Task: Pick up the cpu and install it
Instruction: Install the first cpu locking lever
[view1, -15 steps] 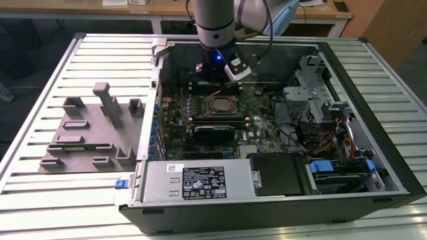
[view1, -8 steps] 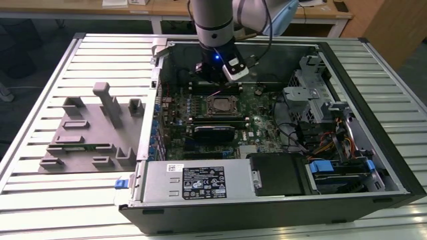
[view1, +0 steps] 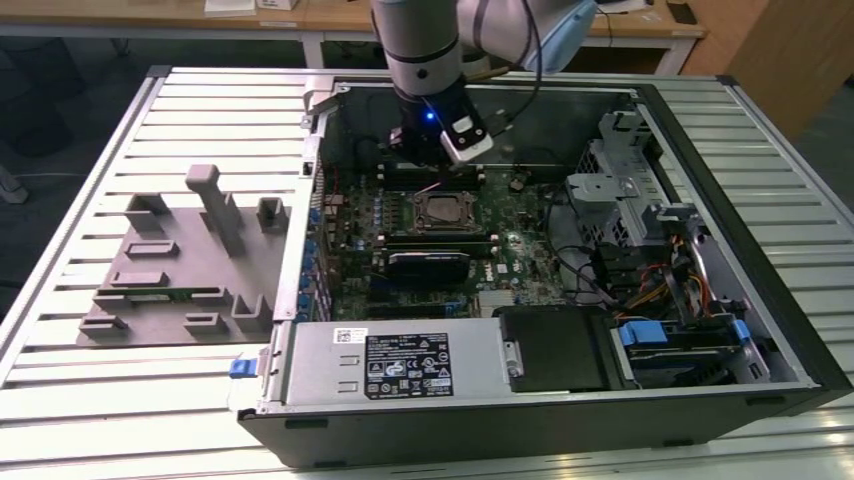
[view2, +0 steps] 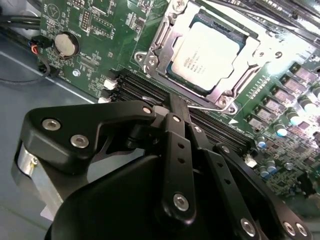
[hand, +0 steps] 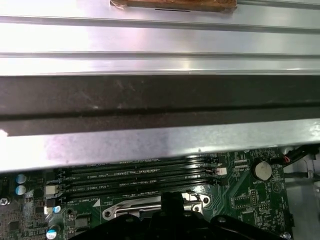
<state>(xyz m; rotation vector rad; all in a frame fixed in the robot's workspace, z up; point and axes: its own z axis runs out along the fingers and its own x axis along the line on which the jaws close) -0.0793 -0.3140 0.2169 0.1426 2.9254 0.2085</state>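
So cpu (view2: 207, 50) already sitting in socket (view2: 172, 30) on mobo, frame not clamped afaict. Tool (view2: 179, 107) hanging just beside it over RAM slots (view2: 145, 92), looks clenched, nothing in it. Tip: stay vertical, don't nudge chip.

The counter (view1: 80, 130) is a bed of pale metal slats running side to side, with narrow dark grooves between them, and it shows bright glare along the near edge. Beyond its far edge stands a light wooden desk (view1: 307, 18) with white legs; a few white papers (view1: 254, 6) lie on its top. At the exterior view's far right a brown wooden panel (view1: 781, 50) rises, with grey floor (view1: 838, 140) beside it. On the exterior view's left, dark floor (view1: 40, 110) lies in shadow. In the first wrist view the slats gleam under overhead light.
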